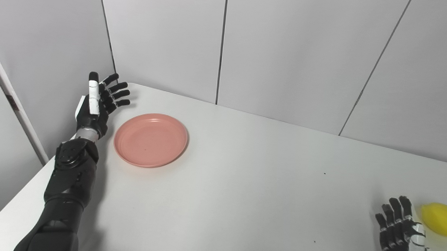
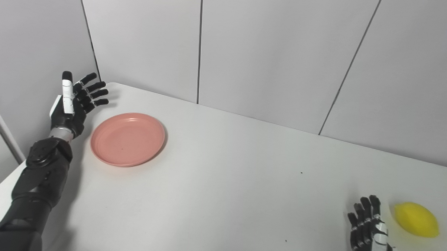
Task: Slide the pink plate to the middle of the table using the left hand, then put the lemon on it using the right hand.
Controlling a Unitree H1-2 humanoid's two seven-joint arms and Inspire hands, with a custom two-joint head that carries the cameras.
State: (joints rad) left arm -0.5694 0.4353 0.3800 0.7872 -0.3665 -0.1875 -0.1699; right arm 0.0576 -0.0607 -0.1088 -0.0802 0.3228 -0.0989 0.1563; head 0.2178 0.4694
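The pink plate (image 1: 151,139) lies empty on the white table (image 1: 243,185), at the far left. My left hand (image 1: 99,102) is open, fingers spread, raised just left of the plate and apart from it. The yellow lemon (image 2: 416,219) lies on the table near the right front edge. My right hand (image 2: 367,231) is open, fingers extended, low at the bottom right, just left of the lemon and not touching it.
Grey wall panels (image 1: 285,49) stand close behind the table and along its left side. The table's left edge (image 1: 24,193) runs beside my left forearm. A few small dark specks mark the tabletop.
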